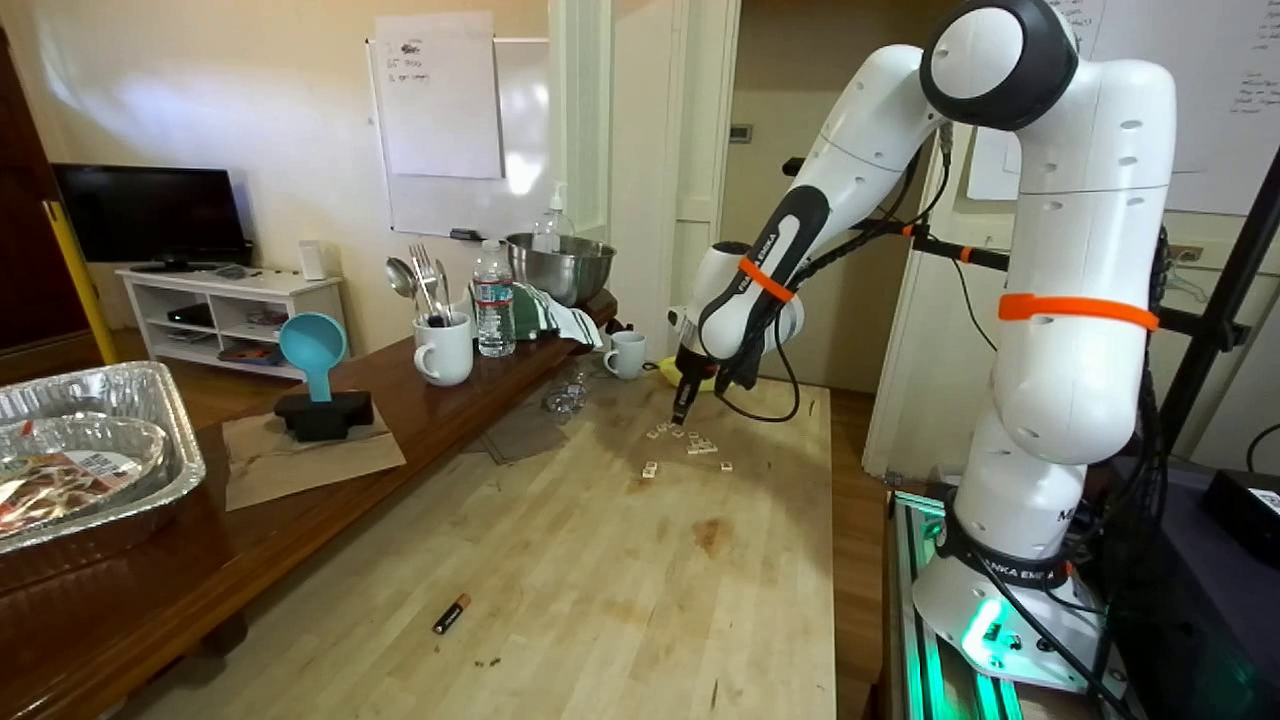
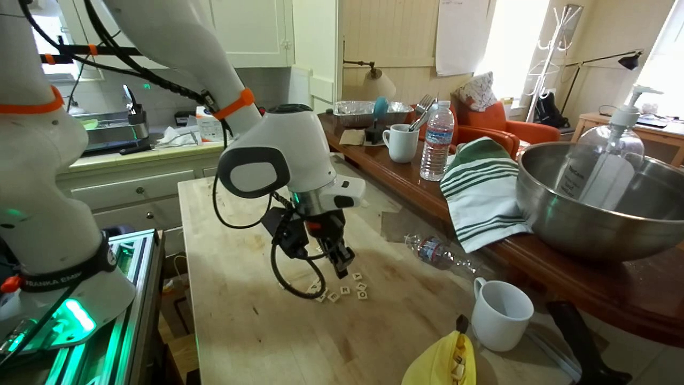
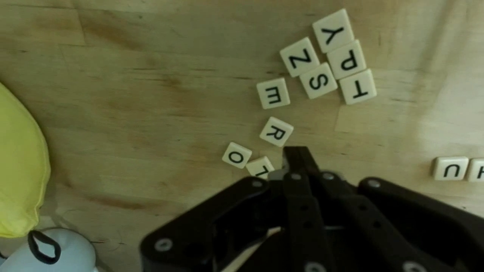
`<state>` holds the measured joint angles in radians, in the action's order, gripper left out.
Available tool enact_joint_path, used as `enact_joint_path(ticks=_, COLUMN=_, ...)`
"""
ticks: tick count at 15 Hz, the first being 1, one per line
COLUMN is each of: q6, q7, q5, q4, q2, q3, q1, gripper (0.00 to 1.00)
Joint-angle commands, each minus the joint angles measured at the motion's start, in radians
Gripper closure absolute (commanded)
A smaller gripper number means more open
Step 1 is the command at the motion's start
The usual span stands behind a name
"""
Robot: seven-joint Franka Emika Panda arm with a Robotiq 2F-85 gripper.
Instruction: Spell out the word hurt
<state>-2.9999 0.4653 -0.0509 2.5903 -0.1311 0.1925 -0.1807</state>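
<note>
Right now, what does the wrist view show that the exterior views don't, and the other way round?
Only the wrist view: the letters on the U tile and T tile, clear enough to read.
Only the exterior views: the steel bowl in both and, in an exterior view, a battery.
Shared: letter tiles, the yellow pouch and the gripper, shut.
</note>
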Motion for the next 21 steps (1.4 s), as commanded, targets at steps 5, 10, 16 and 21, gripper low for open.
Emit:
enact_joint_path(ticks=5, q6=-0.039, q7=0.211, q5=0.066, q4=-0.039, q2=-0.071, q3=-0.061, q1=-0.085, gripper=1.0)
enact_joint_path(ticks=10, q6=-0.057, q7=0.285, q5=0.095, q4=-0.066, q2=-0.115, q3=-0.103, q1=-0.133, gripper=1.0)
enact_joint_path(ticks=16, q6=-0.08, q7=0.312, q5=0.13, q4=-0.094, q2=-0.162, q3=-0.167, q1=-0.182, gripper=1.0)
enact_joint_path(ticks=21, q6=-0.054, q7=0.286, q5=0.115, q4=-0.091, q2=-0.158, q3=-0.162, q1=-0.174, gripper=1.0)
